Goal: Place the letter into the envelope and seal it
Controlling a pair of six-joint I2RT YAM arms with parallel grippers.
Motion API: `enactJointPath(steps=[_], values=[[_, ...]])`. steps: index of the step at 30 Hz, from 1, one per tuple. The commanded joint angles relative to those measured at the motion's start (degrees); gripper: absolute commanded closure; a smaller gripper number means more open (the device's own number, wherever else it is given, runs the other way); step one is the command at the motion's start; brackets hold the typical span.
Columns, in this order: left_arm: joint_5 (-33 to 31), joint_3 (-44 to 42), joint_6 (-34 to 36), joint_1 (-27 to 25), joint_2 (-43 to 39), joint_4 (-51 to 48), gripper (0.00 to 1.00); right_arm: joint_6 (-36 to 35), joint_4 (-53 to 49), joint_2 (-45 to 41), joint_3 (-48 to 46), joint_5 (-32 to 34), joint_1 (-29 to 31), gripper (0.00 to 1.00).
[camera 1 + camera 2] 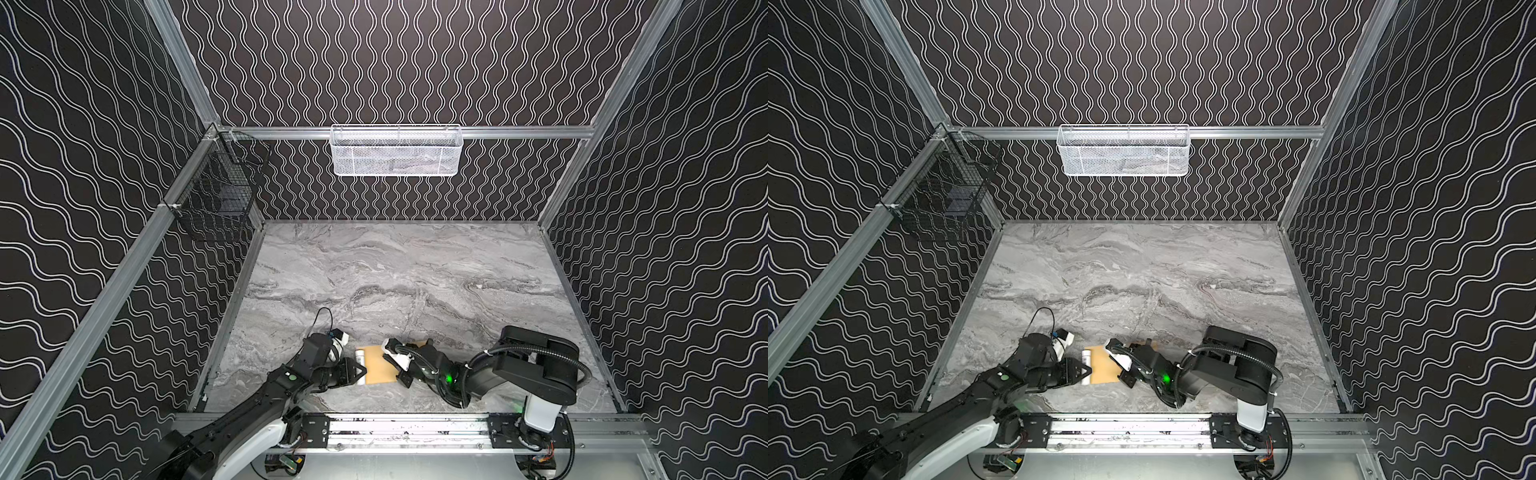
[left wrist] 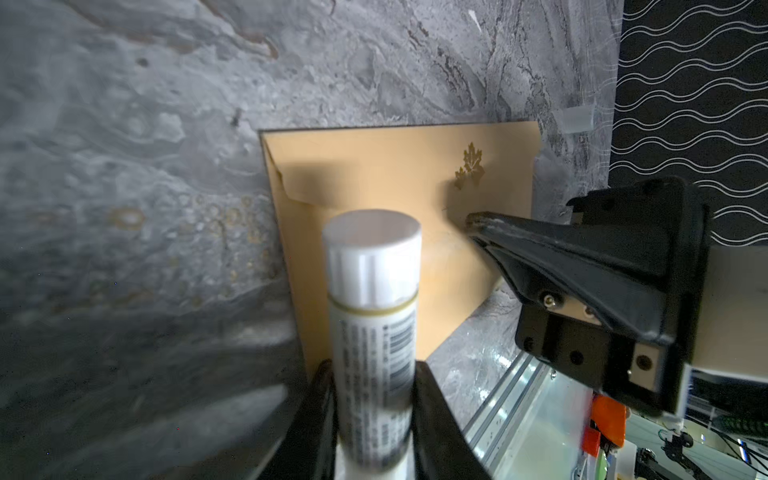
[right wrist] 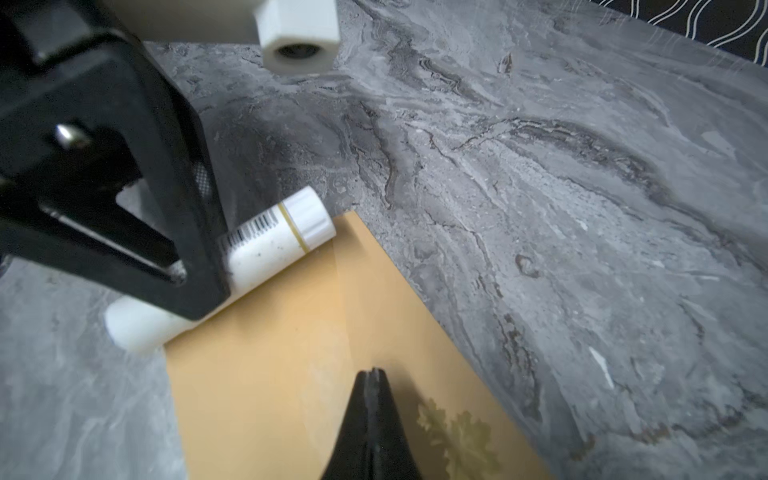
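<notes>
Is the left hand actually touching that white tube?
Touching. In the left wrist view the fingers of the left hand press against both sides of the white tube, with no gap.

Between the left hand point(image 2: 374, 368) and the right hand point(image 3: 374, 374), the white tube point(image 3: 282, 237) and the flat envelope point(image 2: 374, 174) crowd the gap; beyond both, the surface point(image 1: 415, 270) lies bare and open.

A grey marble-patterned tabletop point(image 1: 415, 270) carries a tan envelope point(image 1: 379, 369) lying flat, close to the near edge, left of middle, its flap folded down. A white barcoded tube point(image 1: 360, 356) runs along the envelope's left edge, touching it.
</notes>
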Motion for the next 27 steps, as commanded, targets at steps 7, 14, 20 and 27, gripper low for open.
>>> enactJointPath(steps=[7,14,20,27], values=[[-1.08,-0.32,0.91,0.05,2.43,1.63,1.00,-4.11,1.06,10.36,5.11,-1.17,-1.01,1.00],[-1.83,0.13,1.39,0.04,0.45,-0.27,1.00,-2.71,-2.52,11.34,5.36,-3.30,-0.24,1.00],[-1.12,-0.04,1.42,0.07,2.56,2.24,1.00,-3.34,-4.87,12.82,7.51,-3.34,0.96,1.00],[-1.21,-0.21,1.58,0.05,3.00,2.77,1.00,-2.40,-4.74,12.63,7.83,-4.11,1.60,1.00]])
